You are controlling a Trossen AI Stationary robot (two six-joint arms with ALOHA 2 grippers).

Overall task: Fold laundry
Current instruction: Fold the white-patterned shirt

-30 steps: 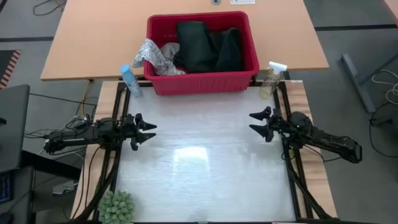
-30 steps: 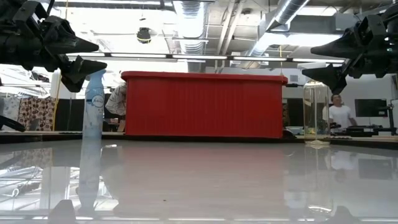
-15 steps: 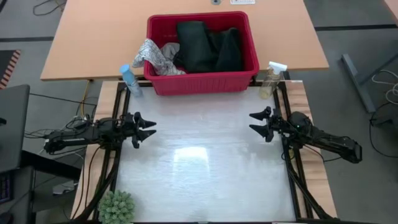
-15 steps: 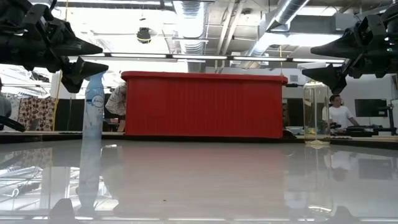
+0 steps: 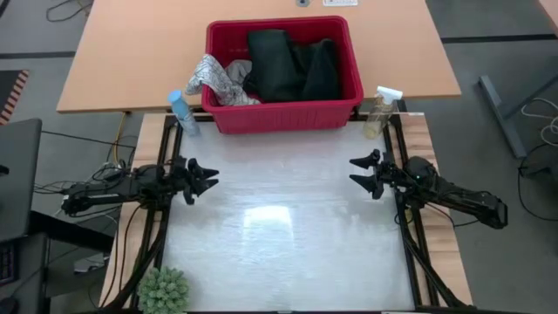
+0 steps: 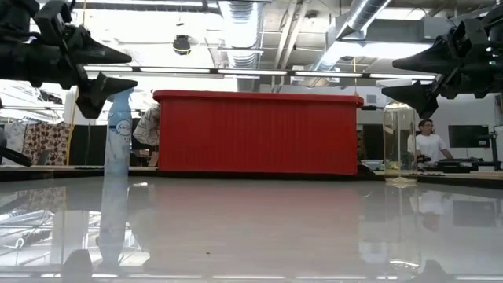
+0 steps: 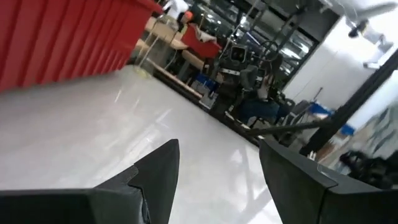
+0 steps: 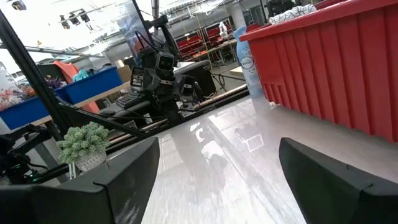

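The laundry lies in a red basket (image 5: 283, 118) at the table's far edge. Dark jeans (image 5: 292, 65) fill its middle and right. A white cloth with grey print (image 5: 218, 80) lies over the basket's left rim and shows beside its wall (image 6: 148, 126) in the low view. My left gripper (image 5: 207, 180) hovers open at the table's left edge, pointing level toward the right. My right gripper (image 5: 356, 173) hovers open at the right edge, pointing level toward the left. Neither has anything between its fingers (image 7: 161, 168) (image 8: 134, 171).
A blue spray bottle (image 5: 181, 111) stands left of the basket and a clear spray bottle (image 5: 380, 109) right of it. A small green plant (image 5: 163, 290) sits at the near left corner. The glossy white tabletop (image 5: 279, 235) stretches between the grippers. A person (image 6: 428, 141) stands far behind.
My left gripper has rolled a little about the line it points along, staying in place and open.
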